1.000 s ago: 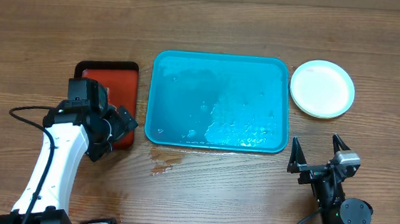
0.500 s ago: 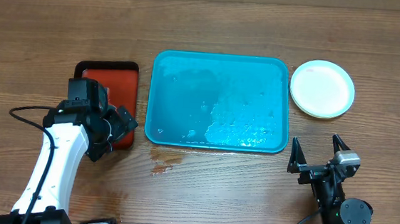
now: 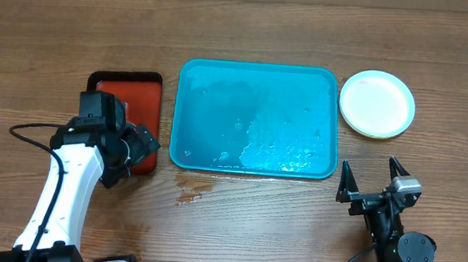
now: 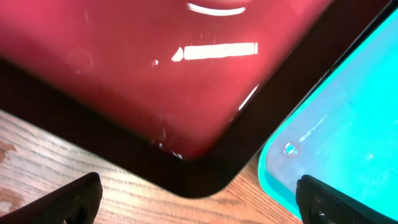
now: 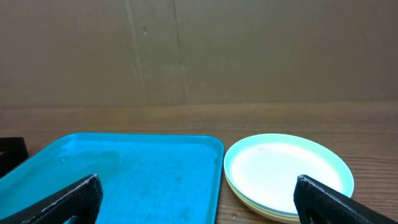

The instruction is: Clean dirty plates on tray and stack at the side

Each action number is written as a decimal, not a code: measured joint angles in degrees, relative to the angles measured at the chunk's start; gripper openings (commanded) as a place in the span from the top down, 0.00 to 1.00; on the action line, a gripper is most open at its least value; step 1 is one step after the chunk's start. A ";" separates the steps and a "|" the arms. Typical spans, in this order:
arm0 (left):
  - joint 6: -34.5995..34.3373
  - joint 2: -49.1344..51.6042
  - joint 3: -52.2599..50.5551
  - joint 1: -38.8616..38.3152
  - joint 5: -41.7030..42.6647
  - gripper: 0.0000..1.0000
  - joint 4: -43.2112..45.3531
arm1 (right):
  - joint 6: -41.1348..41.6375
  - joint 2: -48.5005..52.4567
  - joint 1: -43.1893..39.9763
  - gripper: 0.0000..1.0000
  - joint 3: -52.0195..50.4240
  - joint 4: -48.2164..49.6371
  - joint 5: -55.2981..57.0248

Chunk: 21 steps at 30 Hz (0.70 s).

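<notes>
Judged step: wrap-up. No plate was left in the tray, so what remained looked like backing both arms off. To do it well: lift the left arm straight up before swinging it, so the red tray is not dragged, and keep the right arm low and away from the stack.

Near right corner of the surface (image 3: 277,226): right jaws stood wide open, holding nothing, touching nothing, aimed toward the far edge.

Near edge, just off the tray's near left corner: a wet patch (image 3: 189,190) on the wood.

Left side: left jaws also spread wide and empty, hanging over the near right corner of the red tray (image 3: 128,89). Whether they touched it, I could not tell.

Centre: the tray (image 3: 219,113) was bare but for water drops and film.

Far right: the plates (image 3: 377,103) sat stacked just beside the tray's right rim, mint-white on top, a yellow-green rim under it. Full count not readable.
</notes>
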 measured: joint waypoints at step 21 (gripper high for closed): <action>30.93 -61.75 -35.60 -2.27 2.75 0.01 31.65 | 0.00 -0.04 0.00 0.00 0.00 0.00 0.15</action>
